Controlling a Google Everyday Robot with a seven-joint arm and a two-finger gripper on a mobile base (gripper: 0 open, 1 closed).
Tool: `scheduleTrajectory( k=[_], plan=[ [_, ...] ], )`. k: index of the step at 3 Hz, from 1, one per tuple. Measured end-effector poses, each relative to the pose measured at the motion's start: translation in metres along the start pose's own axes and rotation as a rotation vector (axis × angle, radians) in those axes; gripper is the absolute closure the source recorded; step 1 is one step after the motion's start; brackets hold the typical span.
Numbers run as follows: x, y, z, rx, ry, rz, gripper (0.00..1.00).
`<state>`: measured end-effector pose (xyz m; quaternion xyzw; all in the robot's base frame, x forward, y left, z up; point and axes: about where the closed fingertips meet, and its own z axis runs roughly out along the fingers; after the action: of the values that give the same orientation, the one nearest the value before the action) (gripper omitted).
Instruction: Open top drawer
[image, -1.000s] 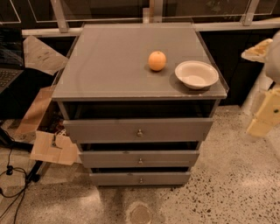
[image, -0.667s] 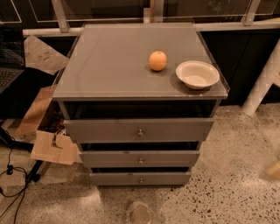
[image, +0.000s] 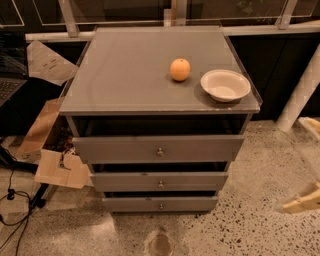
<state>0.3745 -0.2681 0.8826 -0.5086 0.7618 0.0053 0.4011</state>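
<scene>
Grey top drawer (image: 120, 149): it is sitting straight under the tabletop (image: 125, 75) as the widest of three fronts, with a dark gap showing above it. I am judging it as not yet drawn out to any real degree.
Metal knob (image: 160, 151): it is standing small and round at the centre of that front. I am expecting little purchase there, so an off-centre grip is risking a slip once I am pulling.
Claw (image: 302, 203): it is hanging low at the right edge of the view, over the speckled floor and well apart from the knob. It is released, not clenched.
Middle drawer (image: 125, 181) and bottom drawer (image: 130, 203): they are sitting just below, narrower, with similar knobs. Coming up from so low, I am risking a catch on the wrong knob.
Tabletop edge: it is overhanging the top front, so aiming too high is inviting a knock against it instead of the knob.
Orange (image: 180, 69): it is resting on the tabletop just beside the bowl (image: 225, 85). Being round, it is likely to roll if a jerky pull is shaking the cabinet.
Bowl: it is sitting near the right front corner, on the side I am approaching from, so a high swing of the arm is risking a clip.
Cardboard (image: 60, 170): it is lying on the floor at the left, out of my likely path.
</scene>
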Motion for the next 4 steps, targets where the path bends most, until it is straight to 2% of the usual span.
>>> scheduleTrajectory(
  k=[1, 2, 3, 4],
  plan=[
    [-0.027, 0.006, 0.039, -0.100, -0.257, -0.017, 0.00],
    [-0.046, 0.010, 0.054, -0.126, -0.376, -0.036, 0.00],
    [-0.046, 0.010, 0.054, -0.126, -0.376, -0.036, 0.00],
    [-0.049, 0.013, 0.070, -0.079, -0.387, -0.039, 0.00]
  ],
)
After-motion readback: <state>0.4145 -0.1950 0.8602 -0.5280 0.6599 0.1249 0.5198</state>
